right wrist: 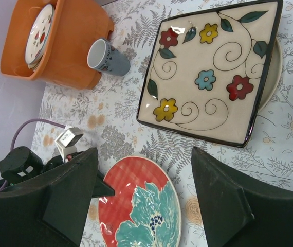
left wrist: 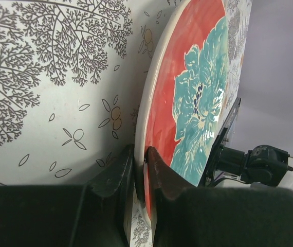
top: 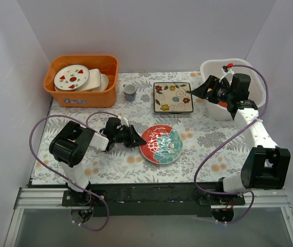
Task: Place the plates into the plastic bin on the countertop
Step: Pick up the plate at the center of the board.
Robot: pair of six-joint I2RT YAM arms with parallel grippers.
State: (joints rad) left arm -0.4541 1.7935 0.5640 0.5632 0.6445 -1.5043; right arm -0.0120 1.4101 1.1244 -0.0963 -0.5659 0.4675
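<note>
Left gripper (left wrist: 139,154) is pinched narrow on the near rim of the red-and-teal plate (left wrist: 187,103), which sits on the countertop (top: 110,164) front-centre. Looks like glazed ceramic to me: stiff, fairly heavy, slick and chippable, so an edge pinch could let it swing or slip. Grab deeper on the rim. Further back is the cream square floral plate (top: 173,97). Right gripper (top: 197,92) hangs wide, holding nothing, beside the white plastic bin (top: 211,64).

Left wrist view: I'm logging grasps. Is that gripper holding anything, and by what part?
The left gripper pinches the red-and-teal plate by its rim, one finger on each face.
</note>
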